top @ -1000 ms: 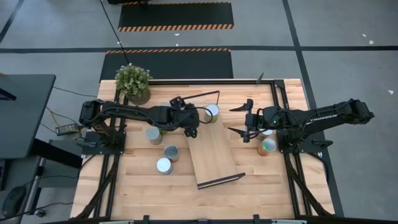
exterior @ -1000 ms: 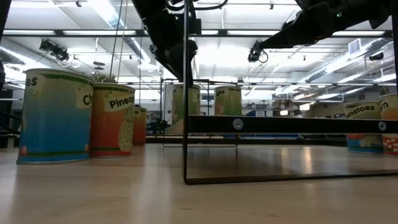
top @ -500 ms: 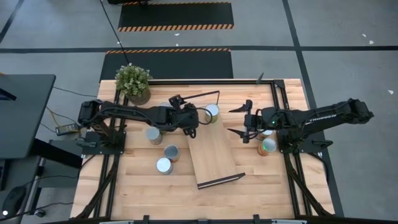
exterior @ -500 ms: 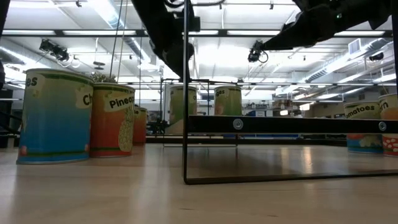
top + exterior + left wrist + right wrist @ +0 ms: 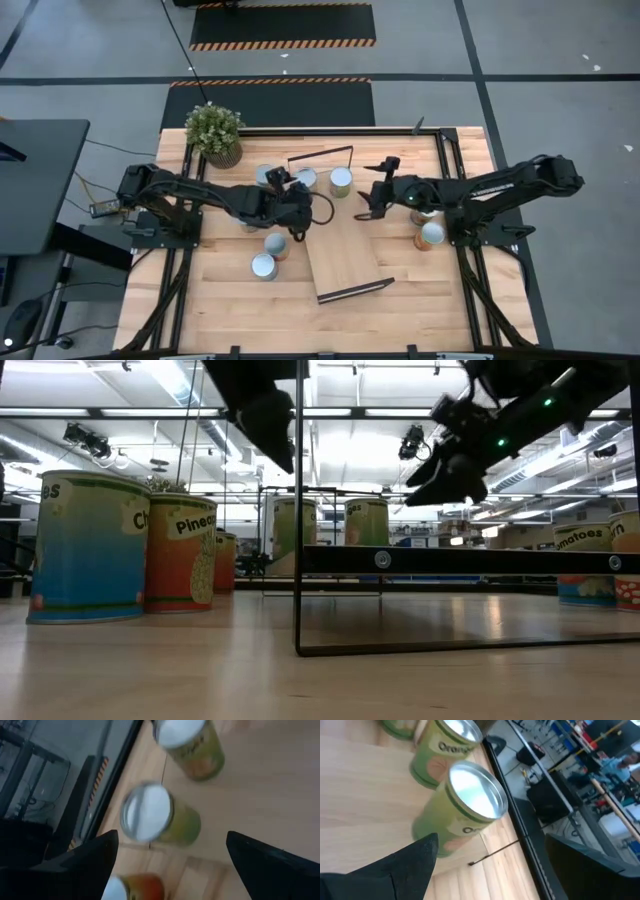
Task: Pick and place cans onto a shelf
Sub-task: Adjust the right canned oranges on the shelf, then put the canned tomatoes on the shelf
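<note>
Left gripper (image 5: pixel 290 210) mid-frame left of the shelf (image 5: pixel 340 250), fingers spread and empty, cans (image 5: pixel 263 265) scattered below and above it, right gripper (image 5: pixel 372 195) open over the shelf's upper right edge — only its wrist view reads an "Orange" can (image 5: pixel 462 810).

Both arms were dark, slender and jointed. The right arm (image 5: pixel 500 185) carried pale lettering along one link and small green lights behind its tapering black jaws.
</note>
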`<action>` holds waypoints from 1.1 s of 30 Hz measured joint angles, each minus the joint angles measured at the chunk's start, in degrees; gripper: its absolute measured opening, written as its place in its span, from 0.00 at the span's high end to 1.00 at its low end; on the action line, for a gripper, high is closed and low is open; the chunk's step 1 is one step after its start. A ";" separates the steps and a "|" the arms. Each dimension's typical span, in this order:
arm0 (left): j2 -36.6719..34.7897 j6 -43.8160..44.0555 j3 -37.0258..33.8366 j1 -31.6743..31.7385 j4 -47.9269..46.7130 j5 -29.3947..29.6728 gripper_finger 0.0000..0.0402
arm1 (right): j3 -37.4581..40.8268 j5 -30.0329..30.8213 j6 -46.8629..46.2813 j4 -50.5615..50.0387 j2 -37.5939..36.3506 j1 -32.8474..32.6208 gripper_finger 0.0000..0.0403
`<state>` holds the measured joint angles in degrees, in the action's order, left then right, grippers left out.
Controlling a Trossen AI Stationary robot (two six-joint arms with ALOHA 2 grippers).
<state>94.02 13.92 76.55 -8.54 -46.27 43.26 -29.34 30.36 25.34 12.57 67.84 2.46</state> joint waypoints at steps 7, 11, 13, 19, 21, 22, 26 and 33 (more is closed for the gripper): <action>0.00 3.04 0.00 -1.26 -1.68 0.01 0.06 | 0.00 -2.94 1.96 7.88 5.17 3.88 0.07; 0.00 3.07 0.00 -1.46 -1.68 -0.01 0.06 | 0.00 -4.30 2.99 12.25 7.60 5.06 0.07; 0.00 3.03 0.00 -1.41 -1.68 -0.01 0.06 | 0.00 -4.88 3.44 14.70 8.73 5.60 0.07; 0.00 3.04 0.00 -1.41 -1.63 -0.01 0.06 | 0.00 -6.85 4.96 21.00 12.13 6.68 0.07; 0.00 3.07 0.00 -1.43 -1.63 -0.01 0.06 | 0.00 -7.75 5.02 22.24 13.06 6.91 0.07; 0.00 3.34 0.00 -1.48 -1.61 -0.01 0.06 | -0.01 -8.04 4.96 22.56 13.49 6.97 0.07; 0.02 3.75 0.00 -1.46 -1.61 -0.40 0.06 | -0.02 -7.17 4.95 21.90 13.39 6.67 0.07; 0.14 4.42 -1.55 -1.69 0.33 -9.30 0.06 | -4.22 -4.30 1.23 0.09 3.93 2.12 0.07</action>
<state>94.15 18.35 75.00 -10.23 -45.94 33.96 -33.56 26.07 26.57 12.66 71.77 4.59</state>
